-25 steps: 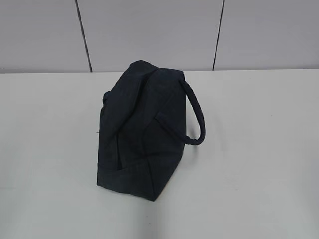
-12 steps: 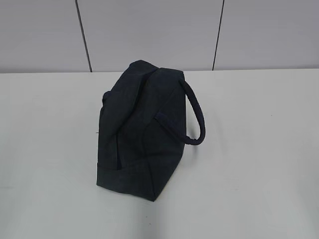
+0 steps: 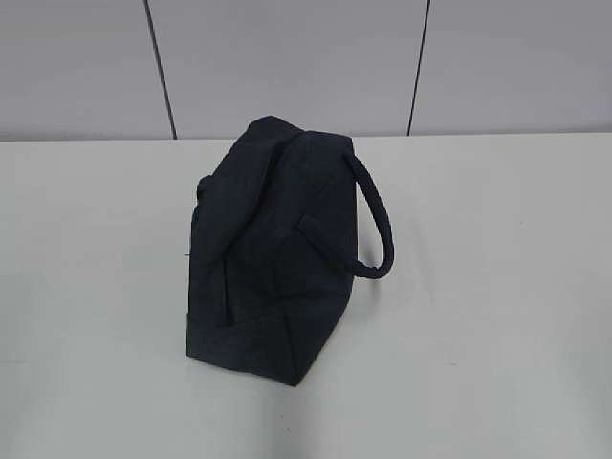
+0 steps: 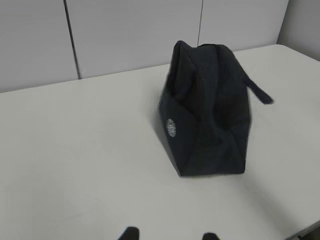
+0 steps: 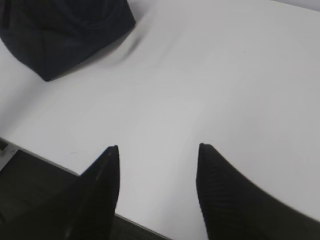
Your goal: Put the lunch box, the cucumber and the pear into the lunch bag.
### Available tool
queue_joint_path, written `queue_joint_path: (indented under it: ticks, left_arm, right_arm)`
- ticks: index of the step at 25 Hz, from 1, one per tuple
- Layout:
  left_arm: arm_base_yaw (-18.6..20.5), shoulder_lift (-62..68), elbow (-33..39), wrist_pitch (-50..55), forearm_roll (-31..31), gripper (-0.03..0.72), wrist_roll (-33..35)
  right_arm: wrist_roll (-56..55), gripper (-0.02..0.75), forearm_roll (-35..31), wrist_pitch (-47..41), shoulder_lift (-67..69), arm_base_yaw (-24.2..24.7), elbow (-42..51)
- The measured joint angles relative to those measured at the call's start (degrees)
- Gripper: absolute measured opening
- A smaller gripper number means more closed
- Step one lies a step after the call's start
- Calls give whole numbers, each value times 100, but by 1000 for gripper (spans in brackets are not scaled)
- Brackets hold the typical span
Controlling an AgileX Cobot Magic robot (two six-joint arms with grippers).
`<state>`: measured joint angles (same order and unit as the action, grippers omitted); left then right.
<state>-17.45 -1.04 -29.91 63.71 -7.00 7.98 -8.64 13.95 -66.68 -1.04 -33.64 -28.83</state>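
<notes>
The dark navy lunch bag (image 3: 273, 249) stands on the white table (image 3: 497, 287), its top drawn together and one padded loop handle (image 3: 378, 215) hanging to its right. It also shows in the left wrist view (image 4: 210, 115) and at the top left of the right wrist view (image 5: 60, 30). The lunch box, the cucumber and the pear are out of view. My left gripper (image 4: 170, 235) is open and empty, well back from the bag; only its tips show. My right gripper (image 5: 159, 150) is open and empty above the table's near edge. Neither gripper shows in the exterior view.
The table's front edge (image 5: 50, 160) runs under my right gripper, with a dark drop below it. A grey panelled wall (image 3: 287, 57) stands behind the table. The table's right corner (image 4: 305, 55) shows in the left wrist view.
</notes>
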Motion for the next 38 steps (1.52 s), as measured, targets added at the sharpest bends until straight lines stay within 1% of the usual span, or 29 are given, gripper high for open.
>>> queue_joint_path:
  ticks: [1,2,4,6,8,9,30,38]
  left_arm:
    - [198,0,0,0,1,246,-6]
    - [387,0,0,0,1,246,-6]
    - [884,0,0,0,1,246,-6]
    - [1286,0,0,0,1,246,-6]
    - [1565,0,0,0,1,246,-6]
    - [1609,0,0,0,1,246,-6]
    - [1631,0,0,0,1,246,-6]
    - [1631,0,0,0,1,246,-6]
  right_arm:
    - [0,395,0,9,0,211,0]
    - [0,395,11,9,0,510,0]
    - [6,395,36,9,0,1155,0]
    - [15,395,36,9,0,1666,0]
    - [15,395,57,9,0,1977,0]
    - [15,395,57,9,0,2049,0]
    - [28,395,19,9,0,2089,0]
    - [726,395,-560,22,0,2089,0]
